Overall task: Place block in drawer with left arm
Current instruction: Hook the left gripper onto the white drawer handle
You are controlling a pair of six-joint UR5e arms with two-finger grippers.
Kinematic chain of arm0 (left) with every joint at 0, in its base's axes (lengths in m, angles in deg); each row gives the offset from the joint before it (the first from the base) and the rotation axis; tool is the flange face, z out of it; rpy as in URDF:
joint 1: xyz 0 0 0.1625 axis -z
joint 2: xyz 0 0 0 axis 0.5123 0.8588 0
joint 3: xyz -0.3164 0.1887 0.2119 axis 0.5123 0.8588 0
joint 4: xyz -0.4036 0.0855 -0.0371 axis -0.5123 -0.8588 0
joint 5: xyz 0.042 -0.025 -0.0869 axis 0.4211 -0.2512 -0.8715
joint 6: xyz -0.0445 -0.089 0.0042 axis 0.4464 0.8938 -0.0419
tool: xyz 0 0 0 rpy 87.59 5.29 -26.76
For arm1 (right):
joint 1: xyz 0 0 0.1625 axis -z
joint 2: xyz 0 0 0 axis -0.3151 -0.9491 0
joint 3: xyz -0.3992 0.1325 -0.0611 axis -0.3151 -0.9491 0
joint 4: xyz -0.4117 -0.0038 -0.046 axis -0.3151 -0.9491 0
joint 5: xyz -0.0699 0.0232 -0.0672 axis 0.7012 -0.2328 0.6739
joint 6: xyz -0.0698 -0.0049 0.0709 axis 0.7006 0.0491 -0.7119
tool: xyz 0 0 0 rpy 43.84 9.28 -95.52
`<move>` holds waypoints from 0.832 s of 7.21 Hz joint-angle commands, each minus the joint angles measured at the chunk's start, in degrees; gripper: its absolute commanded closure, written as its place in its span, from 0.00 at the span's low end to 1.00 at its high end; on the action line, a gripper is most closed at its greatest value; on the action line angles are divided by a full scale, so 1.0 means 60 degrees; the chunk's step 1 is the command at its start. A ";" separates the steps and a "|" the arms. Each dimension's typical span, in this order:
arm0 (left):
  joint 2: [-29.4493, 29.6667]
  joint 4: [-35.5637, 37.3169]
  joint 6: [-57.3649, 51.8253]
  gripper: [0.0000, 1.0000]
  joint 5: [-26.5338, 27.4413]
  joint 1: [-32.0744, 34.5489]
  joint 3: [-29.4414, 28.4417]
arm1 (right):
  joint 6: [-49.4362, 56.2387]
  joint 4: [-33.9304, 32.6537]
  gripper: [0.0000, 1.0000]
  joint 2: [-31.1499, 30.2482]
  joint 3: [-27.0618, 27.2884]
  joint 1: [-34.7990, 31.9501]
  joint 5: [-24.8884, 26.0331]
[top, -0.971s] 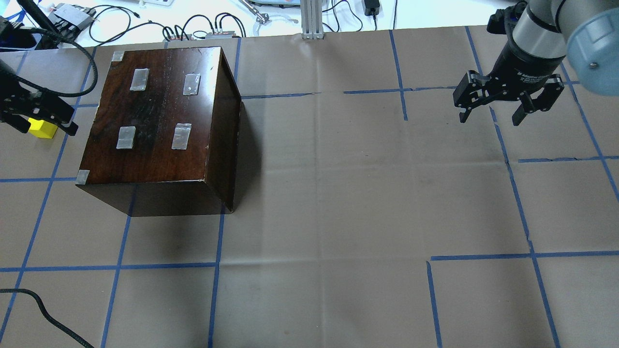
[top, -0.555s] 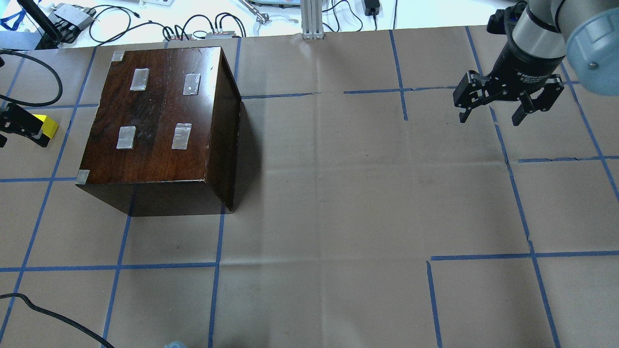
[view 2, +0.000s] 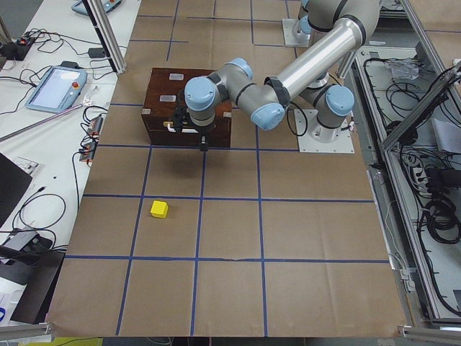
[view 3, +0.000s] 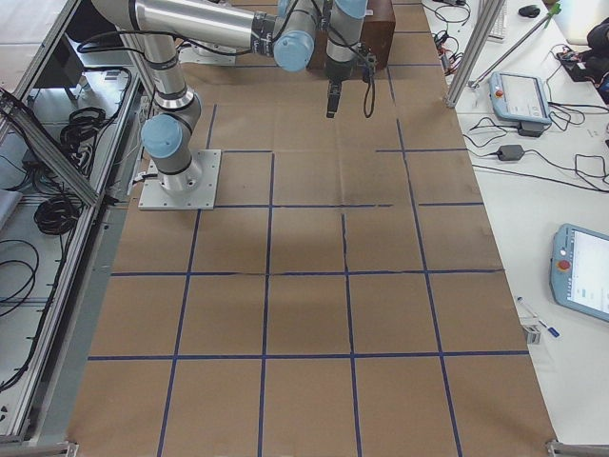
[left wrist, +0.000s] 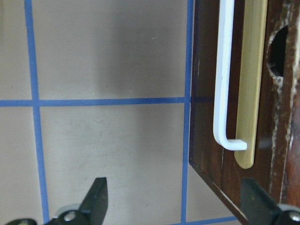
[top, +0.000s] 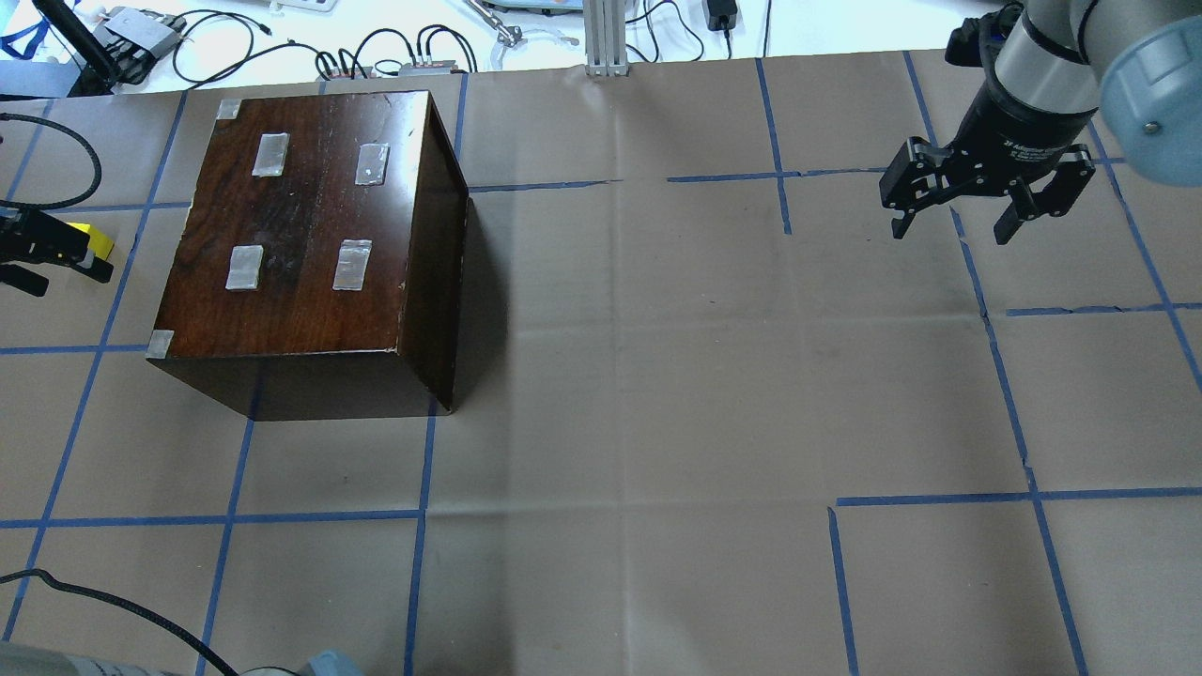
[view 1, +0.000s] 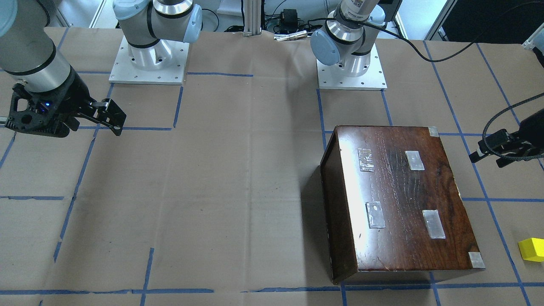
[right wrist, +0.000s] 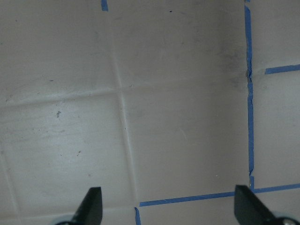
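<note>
The yellow block lies on the paper left of the dark wooden box; it also shows in the front view and the left side view. My left gripper hovers open and empty at the view's left edge, partly covering the block but clear of it. In the left wrist view it looks down beside the drawer front, which sits shut, with a white handle and a notch. My right gripper hangs open and empty over bare paper at the far right.
Cables and small electronics lie beyond the table's far edge by an aluminium post. A black cable crosses the near left corner. The two arm bases stand on the robot's side. Blue tape lines grid the paper.
My left gripper has come lower and moved closer to the block. The block stays on the paper. The right arm has not moved.
</note>
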 commanded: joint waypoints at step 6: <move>0.1185 0.0567 -0.0102 0.01 -0.1164 0.0226 -0.0424 | -0.0008 0.0000 0.00 0.0000 0.0012 0.0000 0.0000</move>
